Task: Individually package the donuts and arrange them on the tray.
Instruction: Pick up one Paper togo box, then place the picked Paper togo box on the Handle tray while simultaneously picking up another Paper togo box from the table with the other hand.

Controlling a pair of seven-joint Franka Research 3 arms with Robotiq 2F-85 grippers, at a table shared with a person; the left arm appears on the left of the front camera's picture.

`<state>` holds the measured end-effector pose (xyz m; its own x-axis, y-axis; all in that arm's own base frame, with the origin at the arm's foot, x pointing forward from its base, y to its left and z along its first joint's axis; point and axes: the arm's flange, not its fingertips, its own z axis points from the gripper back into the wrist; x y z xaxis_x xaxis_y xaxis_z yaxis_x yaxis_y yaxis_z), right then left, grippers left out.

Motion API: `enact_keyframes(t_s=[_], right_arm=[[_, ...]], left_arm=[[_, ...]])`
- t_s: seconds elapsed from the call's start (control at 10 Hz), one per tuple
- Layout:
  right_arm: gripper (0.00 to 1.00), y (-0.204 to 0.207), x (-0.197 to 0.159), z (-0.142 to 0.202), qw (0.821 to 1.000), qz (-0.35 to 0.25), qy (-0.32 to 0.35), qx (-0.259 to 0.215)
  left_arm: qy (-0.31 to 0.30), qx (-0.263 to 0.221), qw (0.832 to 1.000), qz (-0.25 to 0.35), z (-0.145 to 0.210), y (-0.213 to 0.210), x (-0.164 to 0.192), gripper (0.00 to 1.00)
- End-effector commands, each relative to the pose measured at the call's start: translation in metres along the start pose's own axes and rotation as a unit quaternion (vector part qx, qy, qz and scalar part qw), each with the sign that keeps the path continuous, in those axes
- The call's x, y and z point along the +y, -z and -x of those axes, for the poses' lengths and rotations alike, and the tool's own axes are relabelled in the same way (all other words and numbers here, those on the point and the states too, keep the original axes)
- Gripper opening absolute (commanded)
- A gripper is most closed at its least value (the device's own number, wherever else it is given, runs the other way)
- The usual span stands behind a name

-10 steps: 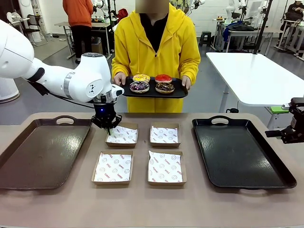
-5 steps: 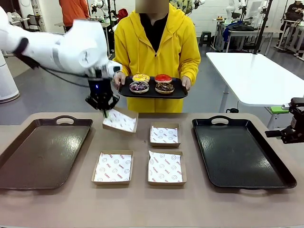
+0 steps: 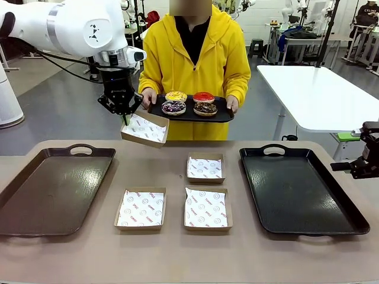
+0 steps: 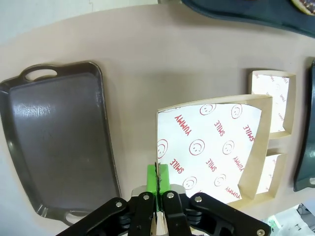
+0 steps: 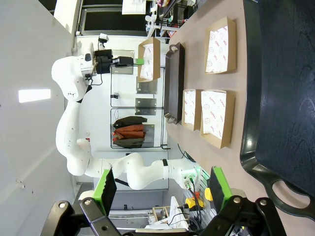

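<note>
A person across the table holds a small black tray (image 3: pixel 224 116) with the donuts on it: yellow-iced (image 3: pixel 176 96), red-iced (image 3: pixel 204 97), purple with sprinkles (image 3: pixel 173 107) and chocolate (image 3: pixel 205 108). My left gripper (image 3: pixel 125 119) (image 4: pixel 157 179) is shut on the rim of a paper-lined cardboard box (image 3: pixel 144 129) (image 4: pixel 216 142). It holds the box tilted in the air, just left of the person's tray. My right gripper (image 3: pixel 349 167) (image 5: pixel 162 184) stands open with nothing in it, beyond the table's right edge.
Three more lined boxes lie mid-table: one at the back (image 3: pixel 205 168) and two in front (image 3: pixel 141 208) (image 3: pixel 205 208). A large brown tray (image 3: pixel 53 189) (image 4: pixel 59 137) lies at the left, a large black tray (image 3: pixel 302 189) (image 5: pixel 280 98) at the right.
My left gripper has lifted the back-left box off the table, up and slightly left, to the level of the person's tray. The right arm has not moved.
</note>
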<state>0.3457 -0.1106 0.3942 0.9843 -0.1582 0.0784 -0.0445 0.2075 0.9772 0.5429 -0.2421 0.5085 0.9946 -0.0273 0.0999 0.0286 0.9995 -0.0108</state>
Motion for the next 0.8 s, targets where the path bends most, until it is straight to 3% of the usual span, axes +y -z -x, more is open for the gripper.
enact_keyframes(t_s=[0.0,0.7], right_arm=[[1.0,-0.0005,0.0004,0.0005,1.0,-0.006,-0.003,-0.001],[1.0,-0.0005,0.0004,0.0005,1.0,-0.006,-0.003,-0.001]], left_arm=[[-0.001,-0.008,1.0,0.003,0.0005,-0.0071,0.0003,0.0],[-0.001,-0.008,1.0,0.003,0.0005,-0.0071,0.0003,0.0]])
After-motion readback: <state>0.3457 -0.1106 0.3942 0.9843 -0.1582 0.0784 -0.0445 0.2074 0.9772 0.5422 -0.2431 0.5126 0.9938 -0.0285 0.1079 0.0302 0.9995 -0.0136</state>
